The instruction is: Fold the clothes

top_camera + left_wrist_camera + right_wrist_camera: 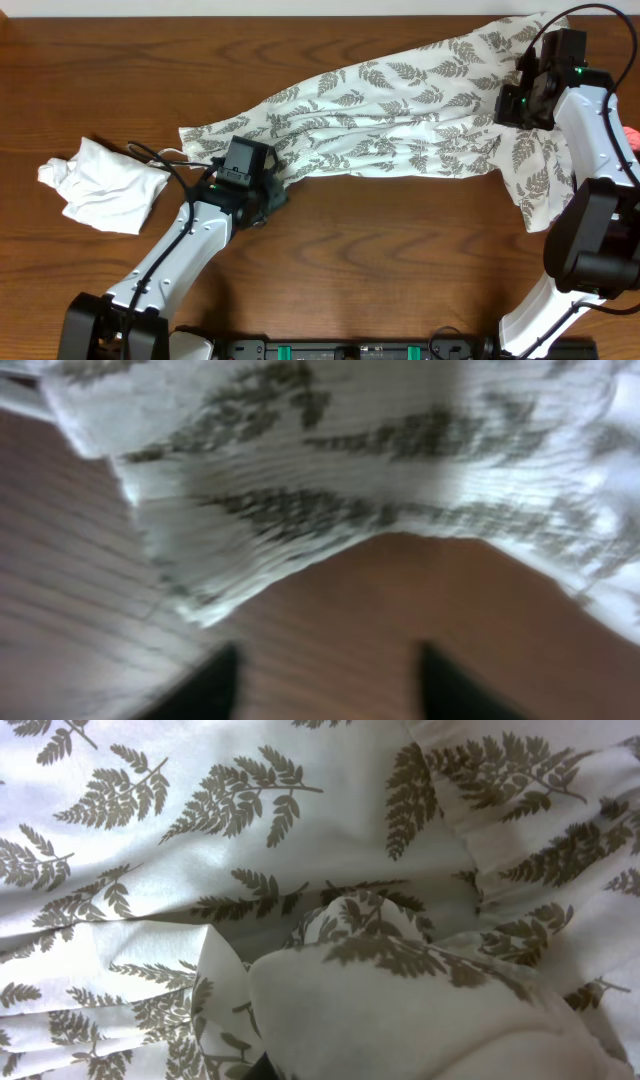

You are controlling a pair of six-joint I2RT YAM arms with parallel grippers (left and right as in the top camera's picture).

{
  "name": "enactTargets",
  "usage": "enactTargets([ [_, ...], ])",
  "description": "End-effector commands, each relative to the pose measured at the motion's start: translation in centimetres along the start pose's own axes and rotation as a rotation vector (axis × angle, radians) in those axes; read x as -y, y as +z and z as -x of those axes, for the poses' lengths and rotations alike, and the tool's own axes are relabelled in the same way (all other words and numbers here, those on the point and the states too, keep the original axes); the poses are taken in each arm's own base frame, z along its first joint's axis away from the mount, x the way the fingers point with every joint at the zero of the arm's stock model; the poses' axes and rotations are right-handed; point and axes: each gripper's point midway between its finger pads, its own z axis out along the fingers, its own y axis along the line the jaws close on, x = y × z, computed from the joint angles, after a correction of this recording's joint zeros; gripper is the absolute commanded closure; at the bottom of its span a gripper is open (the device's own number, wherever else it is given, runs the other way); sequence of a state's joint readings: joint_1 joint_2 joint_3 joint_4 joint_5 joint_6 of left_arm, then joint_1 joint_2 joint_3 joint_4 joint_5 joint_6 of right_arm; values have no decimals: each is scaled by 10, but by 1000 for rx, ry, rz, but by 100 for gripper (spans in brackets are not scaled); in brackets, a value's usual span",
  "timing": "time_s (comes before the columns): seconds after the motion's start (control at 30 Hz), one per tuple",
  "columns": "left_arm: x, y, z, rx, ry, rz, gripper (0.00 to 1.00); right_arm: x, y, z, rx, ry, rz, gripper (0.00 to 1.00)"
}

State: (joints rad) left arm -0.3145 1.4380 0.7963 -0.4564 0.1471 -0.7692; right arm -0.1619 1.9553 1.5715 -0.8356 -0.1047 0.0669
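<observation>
At 9 o'clock on the tabletop (380, 260) lies the plain white garment (105, 185), crumpled. My left claw (330, 690) stands wide and empty, its fingers just short of the fern garment (400, 130) hem. That garment stretches from centre toward 2 o'clock. There my right claw (524, 98) sits on it. Bunched cloth hides its fingers, so I cannot tell its state.

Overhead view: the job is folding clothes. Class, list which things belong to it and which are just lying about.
Belong to the job: fern-print garment; crumpled white garment.
Just lying about: pink thing at the picture's right edge, unidentifiable.
</observation>
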Motion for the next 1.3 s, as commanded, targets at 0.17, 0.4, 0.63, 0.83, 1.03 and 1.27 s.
enactTargets([
  [0.17, -36, 1, 16, 39, 581, 222, 28, -6, -3, 4, 8, -21, 12, 78],
  [0.4, -38, 23, 28, 42, 791, 269, 29, -7, -3, 2, 2, -22, 12, 78],
  [0.63, -49, 43, 31, 13, 857, 330, 32, -8, -2, 1, -4, -24, 13, 79],
  [0.83, -51, 45, 33, 18, 861, 348, 81, -7, -2, 1, -5, -24, 12, 79],
  [1.03, -50, 15, 41, 47, 845, 387, 94, -7, -2, 1, -5, -24, 12, 80],
  [1.27, -31, -58, 48, 165, 787, 333, 94, -8, -2, 1, -5, -24, 12, 80],
])
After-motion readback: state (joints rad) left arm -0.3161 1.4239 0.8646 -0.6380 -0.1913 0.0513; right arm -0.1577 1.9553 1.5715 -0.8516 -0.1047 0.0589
